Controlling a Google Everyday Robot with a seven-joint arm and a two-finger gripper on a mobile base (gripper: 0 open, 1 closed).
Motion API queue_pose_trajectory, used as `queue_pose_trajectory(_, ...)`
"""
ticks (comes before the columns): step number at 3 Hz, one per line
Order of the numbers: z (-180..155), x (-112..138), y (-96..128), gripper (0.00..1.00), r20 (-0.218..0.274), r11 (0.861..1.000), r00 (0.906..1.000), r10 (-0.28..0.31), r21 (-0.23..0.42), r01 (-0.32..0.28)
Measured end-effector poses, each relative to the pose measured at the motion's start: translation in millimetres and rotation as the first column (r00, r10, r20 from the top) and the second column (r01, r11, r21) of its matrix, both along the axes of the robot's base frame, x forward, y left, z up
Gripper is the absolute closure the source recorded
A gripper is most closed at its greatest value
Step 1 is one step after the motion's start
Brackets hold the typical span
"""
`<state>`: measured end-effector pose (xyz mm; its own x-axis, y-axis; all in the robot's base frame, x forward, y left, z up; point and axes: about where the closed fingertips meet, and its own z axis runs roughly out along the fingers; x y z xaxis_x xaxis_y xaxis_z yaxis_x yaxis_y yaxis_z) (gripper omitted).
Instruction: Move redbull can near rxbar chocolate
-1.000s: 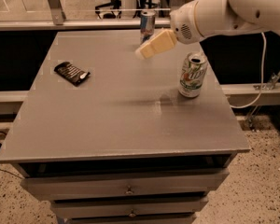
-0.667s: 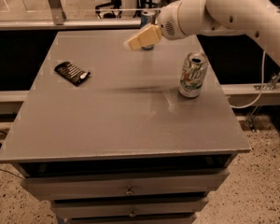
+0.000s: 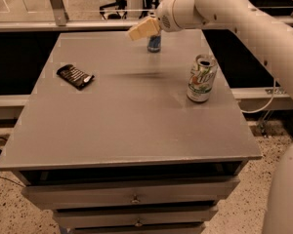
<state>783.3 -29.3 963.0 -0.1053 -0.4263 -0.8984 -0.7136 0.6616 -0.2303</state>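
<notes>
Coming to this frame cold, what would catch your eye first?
The big white arm reaching in from the upper right, its gripper above the redbull can at the far edge of the table. Then the soda can standing at right and the dark rxbar lying flat at left.

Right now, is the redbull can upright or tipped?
Upright: redbull can stands on its base near the table's far edge, top hidden behind the gripper.

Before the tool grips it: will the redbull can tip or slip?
Likely tippy: the redbull can stands upright and slim near the table's far edge. Probably slick, rigid metal. The tool hovers at its top; a nudge there could topple it.
</notes>
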Motion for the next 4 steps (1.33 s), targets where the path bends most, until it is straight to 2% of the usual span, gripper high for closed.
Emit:
queue_pose_trajectory(1,-9,26,-12,0.0,0.004,0.999,0.9992,-0.041,-0.025,0.041)
queue_pose_trajectory(2,-19,42,-19,0.0,-0.008,0.998,0.9982,-0.06,-0.034,0.06)
queue_pose_trajectory(3,-34,54,-23,0.13,-0.035,0.997,0.9967,-0.074,-0.041,0.073)
queue_pose_trajectory(4,-37,57,-32,0.38,-0.038,0.996,0.9961,-0.079,-0.036,0.078)
